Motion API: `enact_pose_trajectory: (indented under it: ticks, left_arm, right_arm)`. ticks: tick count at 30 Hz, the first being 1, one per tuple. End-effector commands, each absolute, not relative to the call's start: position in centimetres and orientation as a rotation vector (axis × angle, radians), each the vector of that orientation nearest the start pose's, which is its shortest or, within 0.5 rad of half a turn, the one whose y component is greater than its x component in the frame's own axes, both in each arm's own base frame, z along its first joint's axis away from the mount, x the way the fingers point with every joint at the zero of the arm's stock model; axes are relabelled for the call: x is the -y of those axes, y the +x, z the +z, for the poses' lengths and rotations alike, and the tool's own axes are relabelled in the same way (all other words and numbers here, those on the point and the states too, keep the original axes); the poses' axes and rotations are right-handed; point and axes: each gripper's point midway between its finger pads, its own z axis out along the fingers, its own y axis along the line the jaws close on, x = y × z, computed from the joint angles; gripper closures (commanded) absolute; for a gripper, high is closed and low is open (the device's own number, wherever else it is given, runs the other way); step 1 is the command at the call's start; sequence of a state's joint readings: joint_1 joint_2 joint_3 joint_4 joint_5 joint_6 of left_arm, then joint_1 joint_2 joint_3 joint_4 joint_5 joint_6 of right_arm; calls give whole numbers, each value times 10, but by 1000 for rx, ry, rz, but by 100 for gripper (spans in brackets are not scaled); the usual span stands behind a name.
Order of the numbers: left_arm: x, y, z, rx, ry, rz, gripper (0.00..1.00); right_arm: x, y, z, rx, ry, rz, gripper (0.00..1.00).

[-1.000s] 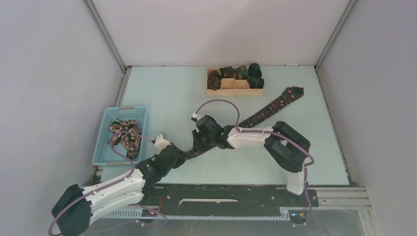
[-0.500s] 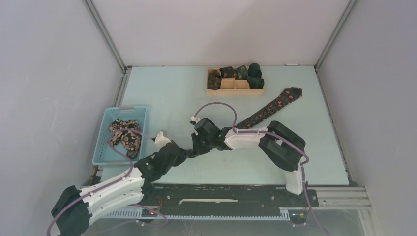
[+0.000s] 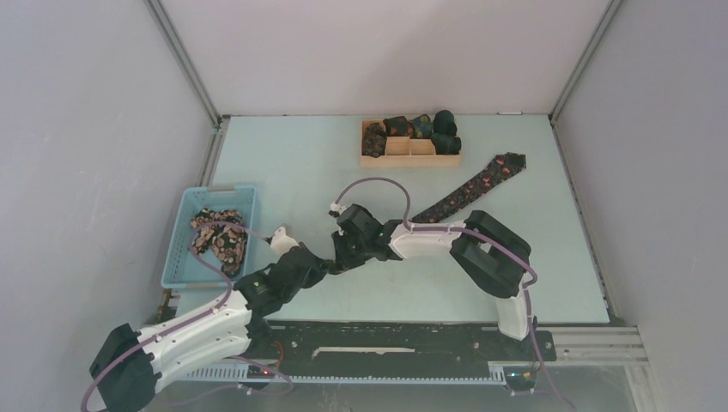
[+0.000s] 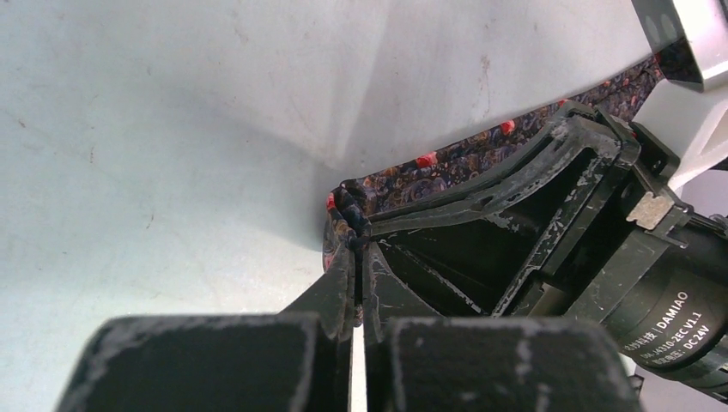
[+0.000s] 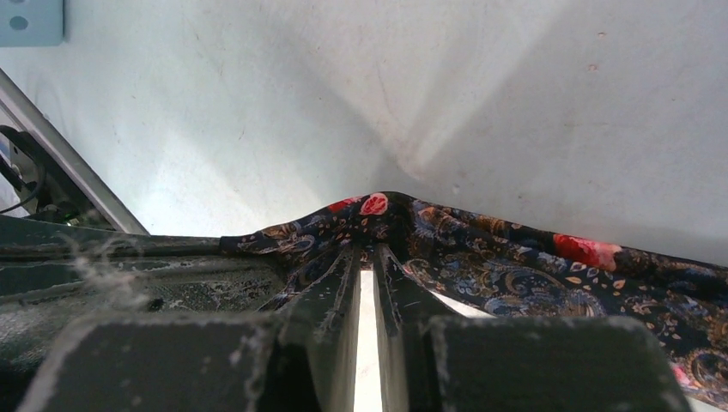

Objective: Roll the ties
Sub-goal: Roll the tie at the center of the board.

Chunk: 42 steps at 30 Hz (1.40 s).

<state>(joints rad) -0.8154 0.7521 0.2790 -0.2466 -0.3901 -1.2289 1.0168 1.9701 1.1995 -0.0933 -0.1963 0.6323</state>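
A dark floral tie [image 3: 470, 190] lies stretched diagonally across the table, from the far right down to where the two grippers meet. My left gripper [image 3: 324, 259] is shut on the tie's near end [image 4: 343, 204]. My right gripper [image 3: 341, 252] is shut on the tie [image 5: 481, 249] just beside it, the fabric bunched at its tips. More ties [image 3: 219, 239] lie heaped in the light-blue basket [image 3: 180, 245]. Several rolled ties [image 3: 425, 130] sit in the wooden tray [image 3: 410, 160].
The basket stands at the left edge of the table beside my left arm. The tray stands at the far middle. Grey walls enclose the table on three sides. A metal rail [image 5: 60, 159] runs along the near edge.
Both grippers have moved only slightly with the tie end. The tie's far tip has slid a little to the left.
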Motion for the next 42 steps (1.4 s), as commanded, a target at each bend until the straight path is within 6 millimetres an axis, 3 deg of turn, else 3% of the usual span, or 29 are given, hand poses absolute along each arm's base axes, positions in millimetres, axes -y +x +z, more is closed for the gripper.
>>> enact_pose_trajectory:
  ticks: [1,9,21,30,34,42]
  left_arm:
    - [167,208,82,-2158,-658,-659,100]
    - [170,215,85,-2192,-615,-605,100]
    - [185,224,75,-2286,-563,-548,100]
    - [191,228,76,-2302,-550,-541,100]
    - [192,226,74,-2319,-553,-543,100]
    - [182,218,75,-2310,-575,-548,100]
  right_arm:
    - [-451,198,31,-2545,-643,988,86]
    - [-462,195,36,-2485,-720,1075,86]
    - [-436,205,44,-2494,-762,950,87]
    - [-419,208,60,-2477,-736,981,87]
    - [-422,214,63,-2463,-721,1029,87]
    - [-437,215,41,-2501,-710,1098,87]
